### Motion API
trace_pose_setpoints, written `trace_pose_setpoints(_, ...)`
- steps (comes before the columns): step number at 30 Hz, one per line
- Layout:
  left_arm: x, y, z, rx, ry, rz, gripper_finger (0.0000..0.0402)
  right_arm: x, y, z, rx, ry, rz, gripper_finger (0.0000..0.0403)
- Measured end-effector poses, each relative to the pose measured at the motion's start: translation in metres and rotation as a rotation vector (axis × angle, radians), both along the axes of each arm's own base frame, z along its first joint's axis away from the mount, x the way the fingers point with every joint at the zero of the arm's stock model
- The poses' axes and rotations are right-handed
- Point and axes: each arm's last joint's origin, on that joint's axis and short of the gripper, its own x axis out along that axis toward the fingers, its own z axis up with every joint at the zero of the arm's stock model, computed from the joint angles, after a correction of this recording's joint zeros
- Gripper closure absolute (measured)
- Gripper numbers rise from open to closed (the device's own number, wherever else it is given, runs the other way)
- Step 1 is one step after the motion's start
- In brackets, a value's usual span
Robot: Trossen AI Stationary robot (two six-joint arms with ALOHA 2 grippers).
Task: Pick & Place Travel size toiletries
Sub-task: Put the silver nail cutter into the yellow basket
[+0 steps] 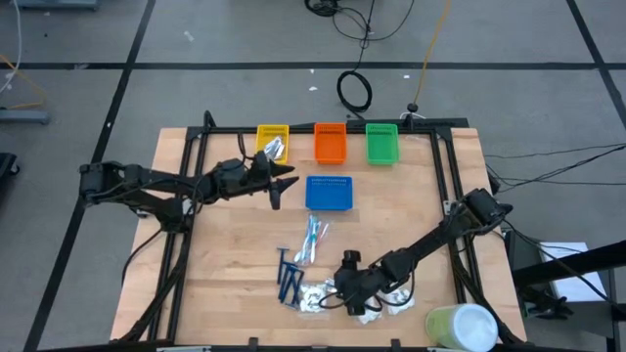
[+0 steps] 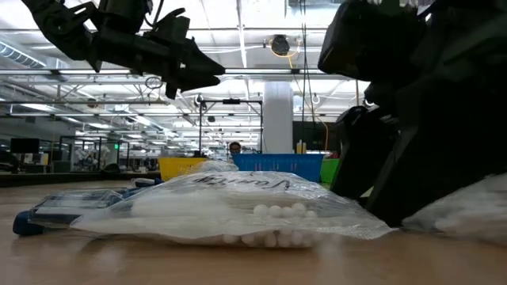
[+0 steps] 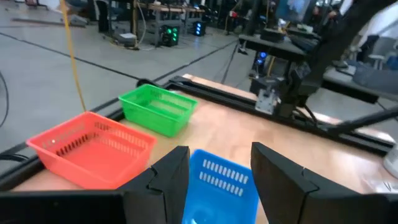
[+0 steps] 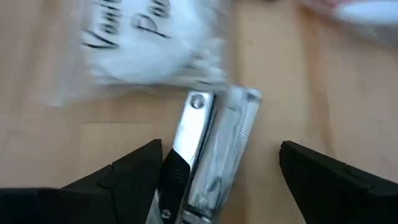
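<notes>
Right hand [image 1: 354,293] low over the heap of travel toiletries at the near edge of the worktop [image 1: 411,210], fingers spread wide and holding nothing. Its wrist view shows a silvery nail clipper in clear wrap [image 4: 208,158] lying flat on the wood directly between the two fingers [image 4: 134,180], long axis roughly along the hand's reach; likely the wide spread is there to straddle the packet before closing. Just ahead of the hand, a white sachet with dark script [image 4: 149,50], partly overlapping the clipper's far end, so a clean single pick may be awkward. In the low view a clear bag of cotton swabs [image 2: 230,207] lies flat in front of the hand. Beside the hand, toward the other arm: dark blue razors [image 1: 288,279], and further out from it the light-blue-and-white sticks [image 1: 311,240]. Left hand [image 1: 278,182] raised off the worktop, well away from the heap, fingers partly apart and empty; blue tray [image 3: 217,186] just ahead of and beneath it, orange tray [image 3: 93,149] and green tray [image 3: 158,109] beyond. Yellow tray [image 1: 272,143] beside this hand already holds a silvery packet [image 1: 276,149]. Judging by that, the left hand waits by the trays while the right one makes the next pick.
</notes>
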Motion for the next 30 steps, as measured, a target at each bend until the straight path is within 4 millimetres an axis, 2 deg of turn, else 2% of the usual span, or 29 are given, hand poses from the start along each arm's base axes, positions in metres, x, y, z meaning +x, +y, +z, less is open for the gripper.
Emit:
trace_pose_setpoints(7, 0.001, -0.007, -0.003, -0.001, 0.031, -0.013, 0.0231, -0.001, -0.019, 0.010, -0.113, 0.020, -0.037, 0.0094)
trace_pose_setpoints(14, 0.001, -0.009, -0.004, -0.003, 0.040, -0.018, 0.0231, 0.001, -0.043, 0.039, -0.184, -0.030, -0.071, 0.0094)
trace_pose_setpoints(21, 0.000, -0.009, -0.009, -0.019, 0.091, -0.018, 0.0231, -0.007, -0.049, 0.057, -0.183, -0.004, -0.004, 0.0094)
trace_pose_setpoints(25, 0.000, -0.009, -0.011, -0.022, 0.109, -0.018, 0.0231, -0.012, -0.059, 0.056, -0.248, 0.067, 0.020, 0.0094)
trace_pose_setpoints(30, 0.000, -0.009, -0.011, -0.022, 0.110, -0.018, 0.0231, -0.004, -0.078, 0.051, -0.228, 0.115, 0.039, 0.0094)
